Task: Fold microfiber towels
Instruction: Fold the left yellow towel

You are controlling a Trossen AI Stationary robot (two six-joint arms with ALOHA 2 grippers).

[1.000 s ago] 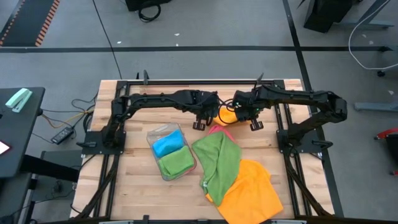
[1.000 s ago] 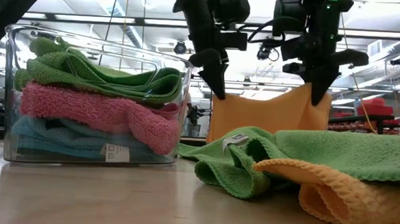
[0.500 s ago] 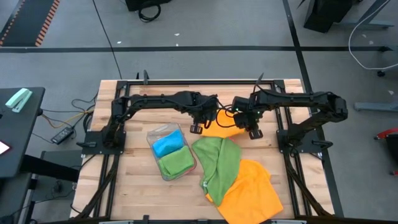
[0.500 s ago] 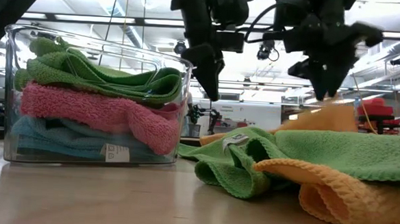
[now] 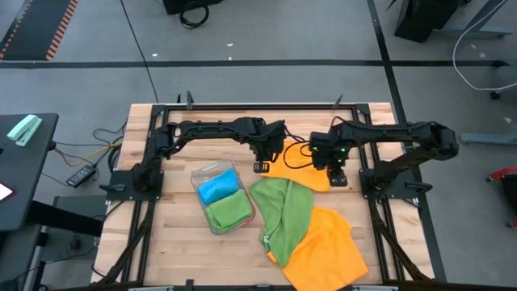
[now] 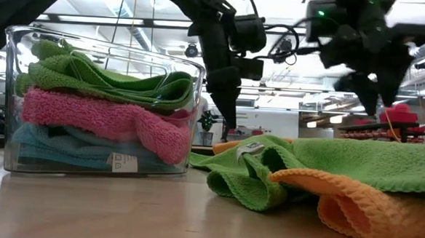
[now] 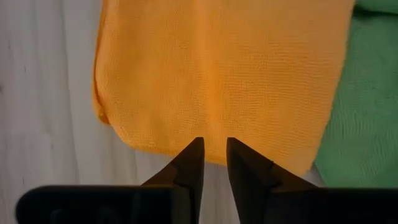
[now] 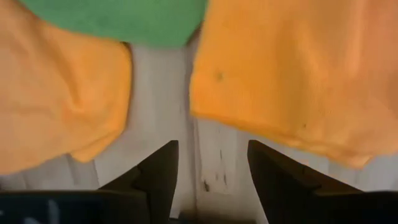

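- Left gripper (image 5: 262, 165) at the table's 12 o'clock region, above the near edge of a folded orange towel (image 5: 300, 168); fingers (image 7: 189, 167) parted by a narrow gap, nothing between them, towel released.
- Right gripper (image 5: 338, 176) at 3 o'clock of that folded orange towel, raised off the wood; fingers (image 8: 158, 169) spread wide, empty.
- Folded orange towel lying flat on the wooden table (image 5: 178, 242), between the two grippers, its edge tucked against a green towel (image 5: 284, 212).
- Green towel crumpled at table centre, draped partly over a second orange towel (image 5: 325, 246) spread toward 5 o'clock.
- Clear bin (image 5: 216, 196) at 9 o'clock of the green towel, holding folded cloths: green folded towel (image 6: 105, 77) on top, pink folded towel (image 6: 99, 120) beneath, blue folded towel (image 6: 54, 151) lowest.
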